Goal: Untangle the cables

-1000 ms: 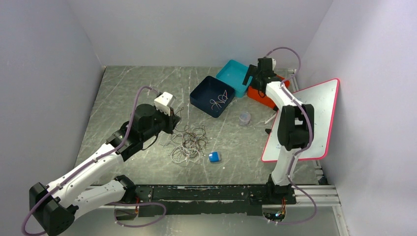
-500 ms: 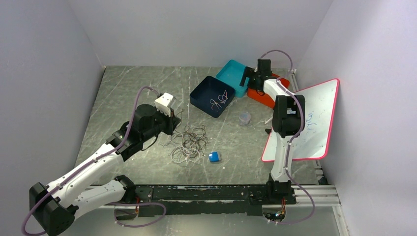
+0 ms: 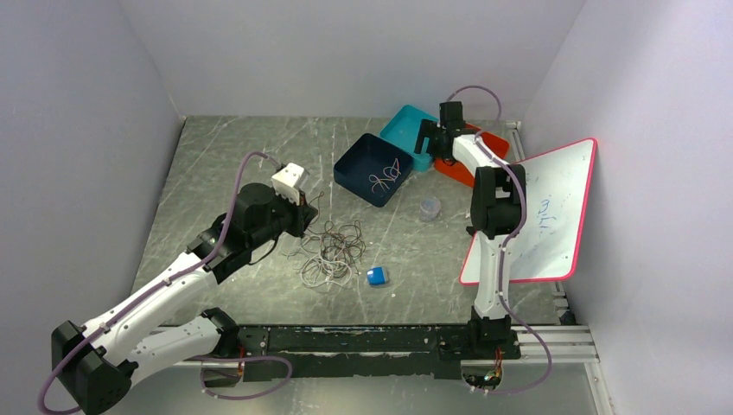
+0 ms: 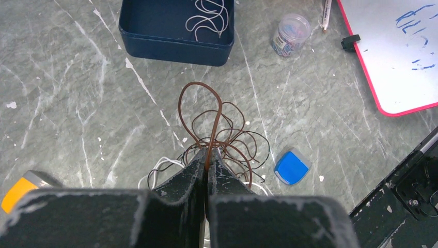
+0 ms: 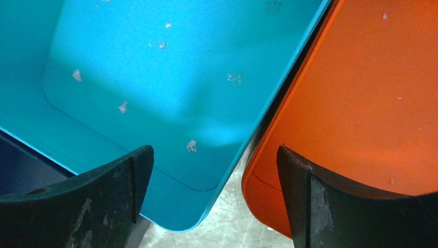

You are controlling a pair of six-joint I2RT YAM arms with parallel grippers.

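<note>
We record: left fingers [image 4: 202,164] clenched on a brown cable loop [image 4: 199,83], lower centre of the wrist view; the cables [image 3: 331,251] heaped mid-frame on the bench [image 3: 216,164]; one pale cable [image 4: 206,18] inside the navy tray [image 4: 175,49]; right fingers [image 5: 119,181] spread apart above the teal tray [image 5: 129,77] and orange tray [image 5: 372,93].

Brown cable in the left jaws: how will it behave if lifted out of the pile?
Probably floppy but springy: the brown cable stands in a self-held loop ahead of the left gripper, whose jaws are shut on it. Likely light, being very thin. It may well drag neighbours along, since its loops interlace with the pile.
</note>
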